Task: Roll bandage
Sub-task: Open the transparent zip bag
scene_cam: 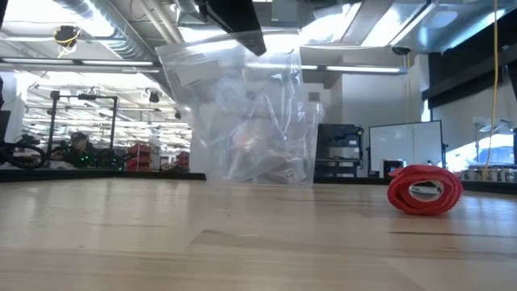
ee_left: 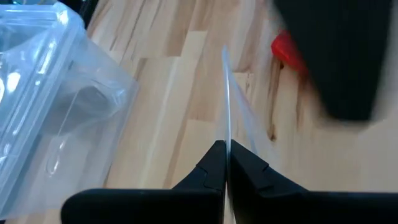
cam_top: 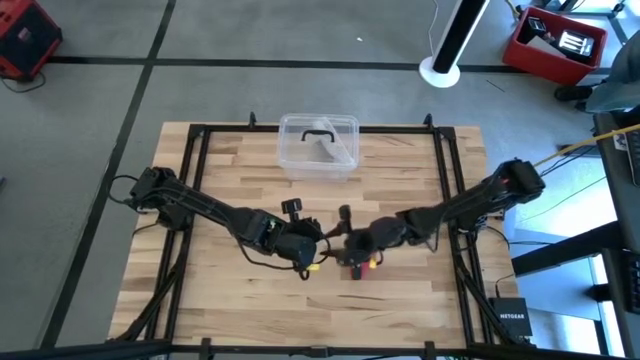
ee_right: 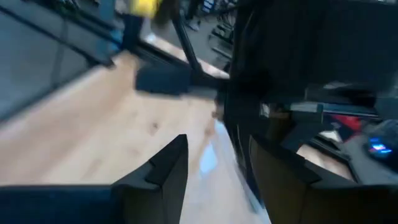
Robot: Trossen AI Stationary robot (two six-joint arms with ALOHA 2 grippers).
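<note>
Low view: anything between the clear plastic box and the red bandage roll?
Nothing: only bare wooden tabletop separates the clear plastic box from the bandage in the low view.

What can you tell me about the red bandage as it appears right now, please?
The bandage is a small red roll of soft-looking fabric, wound into loose layers around a hollow middle. In the low view it sits on edge on the wooden table, open core facing the camera, with nothing gripping it there. From above, only red bits show, under the two arms' meeting tools.
</note>
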